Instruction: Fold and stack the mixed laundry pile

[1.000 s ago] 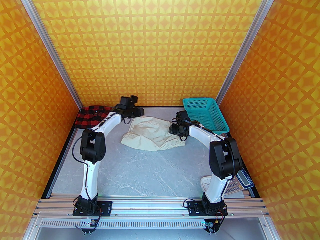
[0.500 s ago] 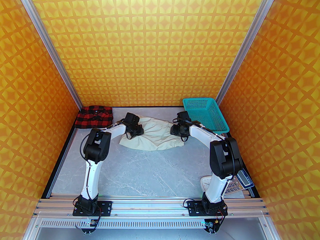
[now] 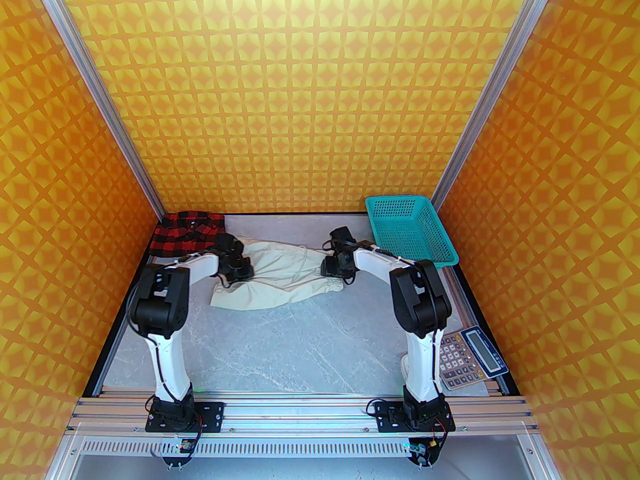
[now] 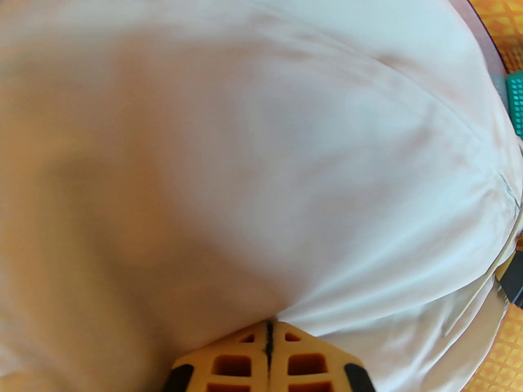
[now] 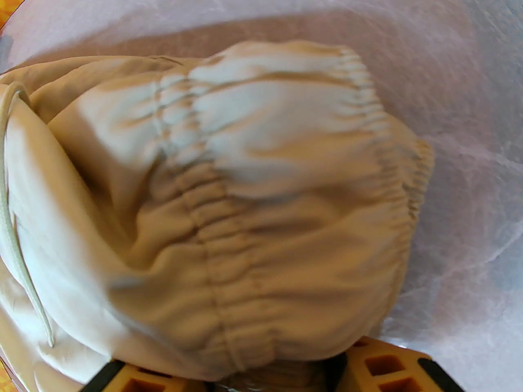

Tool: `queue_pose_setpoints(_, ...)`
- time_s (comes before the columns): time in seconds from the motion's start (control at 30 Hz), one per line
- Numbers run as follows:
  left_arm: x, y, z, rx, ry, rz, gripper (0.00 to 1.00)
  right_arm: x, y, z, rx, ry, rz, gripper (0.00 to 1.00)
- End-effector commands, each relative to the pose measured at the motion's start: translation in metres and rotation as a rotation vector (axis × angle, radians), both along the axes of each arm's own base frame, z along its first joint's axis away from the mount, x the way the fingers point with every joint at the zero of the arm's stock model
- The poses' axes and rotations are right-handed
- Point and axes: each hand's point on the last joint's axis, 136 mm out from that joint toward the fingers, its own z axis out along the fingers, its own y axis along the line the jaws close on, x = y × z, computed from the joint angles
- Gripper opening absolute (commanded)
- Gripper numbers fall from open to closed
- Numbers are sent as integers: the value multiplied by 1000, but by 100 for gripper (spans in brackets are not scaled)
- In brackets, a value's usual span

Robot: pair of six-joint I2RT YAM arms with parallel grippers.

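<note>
The cream trousers lie stretched across the back of the table, their gathered waistband at the right end. My left gripper is shut on the cloth at their left end; in the left wrist view the yellow fingertips meet with trousers fabric pinched at the tip. My right gripper is open at the bunched waistband, its fingers wide apart. The red-and-black checked shirt lies folded in the back left corner, apart from both grippers.
A teal mesh basket stands at the back right, just behind the right arm. A calculator-like scale lies at the front right edge. Patterned orange walls close in the left, back and right sides. A loose drawstring trails from the waistband.
My left gripper came from beside the shirt down onto the trousers and shut on them. Both arms then moved left, the left one dragging the trousers leftward and stretching them. The scale is uncovered now.
</note>
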Motion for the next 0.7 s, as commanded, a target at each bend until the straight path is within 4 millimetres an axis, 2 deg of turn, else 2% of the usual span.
queue_pose_setpoints(0.0, -21, 16, 7, 55, 28, -45, 0, -31, -10, -14, -29, 106, -12, 49)
queue_pose_setpoints(0.03, -22, 16, 13, 53, 21, -54, 0, -37, -12, -6, -25, 98, -10, 49)
queue_pose_setpoints(0.1, -25, 13, 27, 40, 0, -71, 7, -48, -12, 9, 2, 84, -3, 49)
queue_pose_setpoints(0.17, -24, 12, 46, 37, -41, -72, 16, -53, -10, 34, 38, 41, 0, 51)
queue_pose_setpoints(0.23, -21, 10, 70, 33, -93, -72, 21, -56, -11, 60, 61, -5, 0, 54)
queue_pose_setpoints(0.3, -20, 3, 95, 30, -147, -88, 23, -58, -11, 79, 93, -40, 4, 59)
queue_pose_setpoints(0.37, -21, -14, 119, 28, -203, -137, 26, -65, -11, 86, 160, -33, 9, 64)
queue_pose_setpoints(0.43, -28, -48, 136, 28, -266, -243, 33, -73, -15, 84, 218, -12, -7, 65)
queue_pose_setpoints(0.5, -45, -100, 149, 47, -357, -444, 45, -84, -25, 74, 279, 19, -45, 66)
queue_pose_setpoints(0.6, -76, -170, 152, 72, -488, -731, 58, -101, -38, 70, 322, 26, -88, 67)
queue_pose_setpoints(0.67, -92, -203, 148, 75, -556, -857, 65, -112, -47, 71, 322, 29, -112, 67)
